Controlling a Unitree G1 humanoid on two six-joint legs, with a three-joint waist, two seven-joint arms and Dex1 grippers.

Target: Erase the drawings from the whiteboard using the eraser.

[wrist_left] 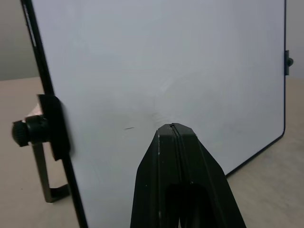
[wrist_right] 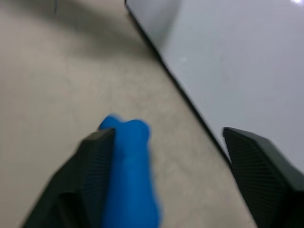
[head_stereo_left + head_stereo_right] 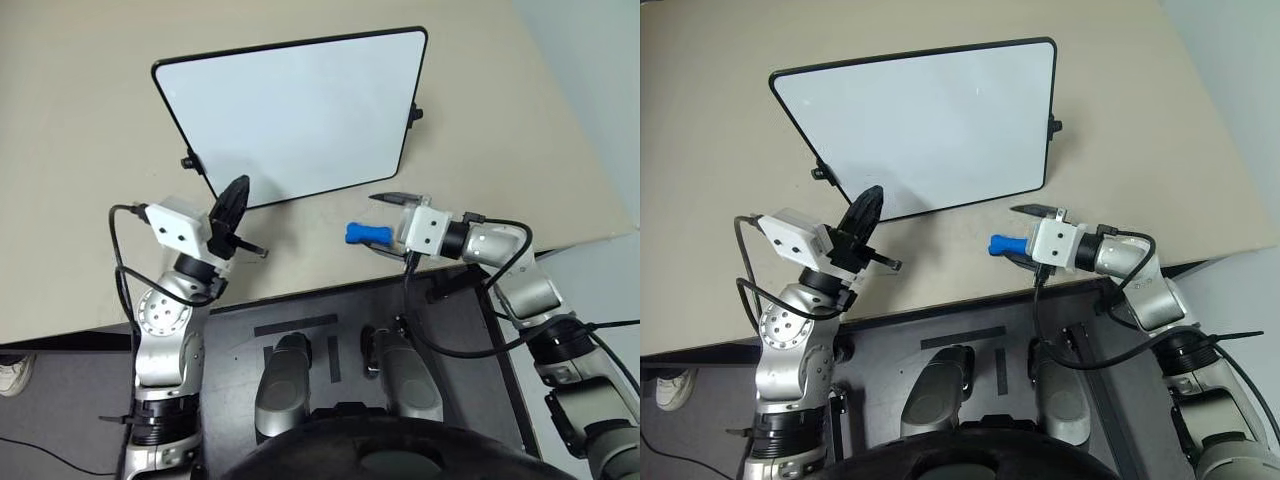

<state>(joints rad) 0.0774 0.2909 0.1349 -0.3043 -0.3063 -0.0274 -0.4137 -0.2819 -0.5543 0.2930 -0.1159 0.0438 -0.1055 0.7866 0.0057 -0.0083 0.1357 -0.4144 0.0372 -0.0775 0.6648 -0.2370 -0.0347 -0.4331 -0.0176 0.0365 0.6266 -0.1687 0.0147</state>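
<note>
From the left eye view, the whiteboard (image 3: 300,115) stands on the beige tabletop (image 3: 80,150), its white face showing no red mark. The left claw (image 3: 232,205) sits at the board's near edge, close to the small black knob (image 3: 187,161) on that side, its two black fingers pressed together with nothing between them. The right claw (image 3: 392,226) is just off the board's near corner, its fingers spread apart. The eraser (image 3: 365,234) is beside the lower finger of that claw, its blue end sticking out beyond the fingertips toward the left claw; whether it rests on the tabletop or leans on the finger I cannot tell.

The right eye view gives the same layout: the eraser (image 3: 1006,244) is between the right claw (image 3: 1030,234) and the left claw (image 3: 866,211), much nearer the right one, and clear of the whiteboard (image 3: 930,120).

In the left wrist view, the closed fingers (image 1: 178,180) of the left claw point at the whiteboard (image 1: 166,71), which stretches straight ahead of the tips. A faint dark smudge (image 1: 129,128) is on the board's face just ahead of the tips. The framed edge with the knob (image 1: 24,133) is off to one side of the claw.

In the right wrist view, the right claw (image 2: 166,142) stands wide, the eraser (image 2: 128,175) lying against the inner face of one finger (image 2: 90,175) and well apart from the other finger (image 2: 259,171). The whiteboard (image 2: 228,57) with its black frame is ahead, beyond that farther finger, and tabletop (image 2: 71,71) is ahead of the eraser.
</note>
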